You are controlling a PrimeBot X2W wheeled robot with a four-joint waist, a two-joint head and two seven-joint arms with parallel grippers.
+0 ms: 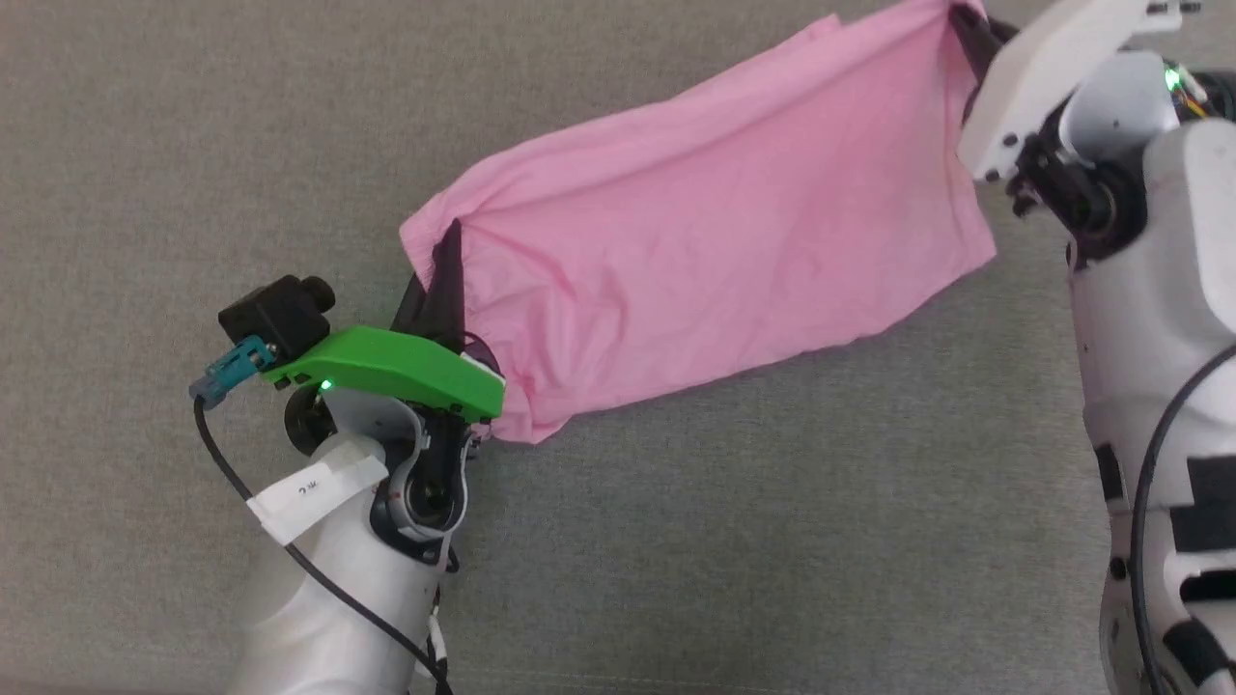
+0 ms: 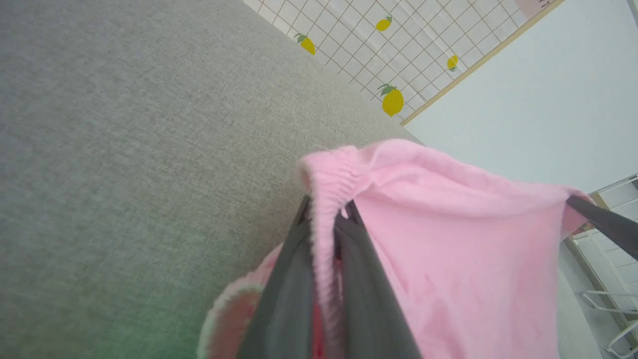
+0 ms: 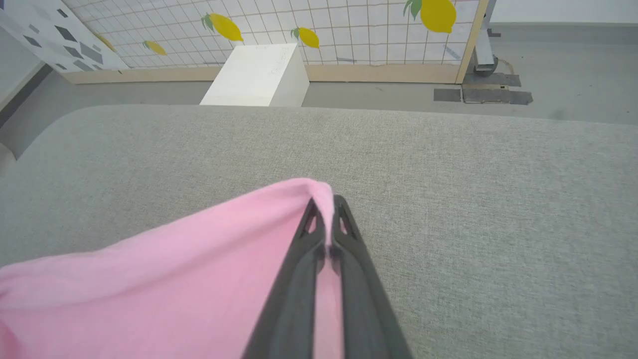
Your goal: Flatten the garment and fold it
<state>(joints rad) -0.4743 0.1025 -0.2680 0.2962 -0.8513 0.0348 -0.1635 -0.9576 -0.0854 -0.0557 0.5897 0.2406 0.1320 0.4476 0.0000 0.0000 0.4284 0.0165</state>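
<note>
The light pink garment [image 1: 705, 241] is stretched in the air above the grey cloth surface [image 1: 193, 145], running from lower left to upper right in the head view. My left gripper [image 1: 446, 253] is shut on its gathered waistband corner at the left end; the left wrist view shows the ruffled elastic edge of the garment [image 2: 448, 239] pinched between my fingers [image 2: 289, 279]. My right gripper [image 1: 966, 29] is shut on the opposite corner at the top right. In the right wrist view the garment [image 3: 174, 289] hangs leftward from my right gripper [image 3: 326, 204]. The white label is hidden.
The grey cloth surface [image 3: 473, 199] spreads wide under the cloth on all sides. Beyond its far edge are a white box [image 3: 259, 75] on the floor and a tiled wall panel with lemon prints [image 3: 349, 25]. A metal rack [image 2: 613, 279] stands to one side.
</note>
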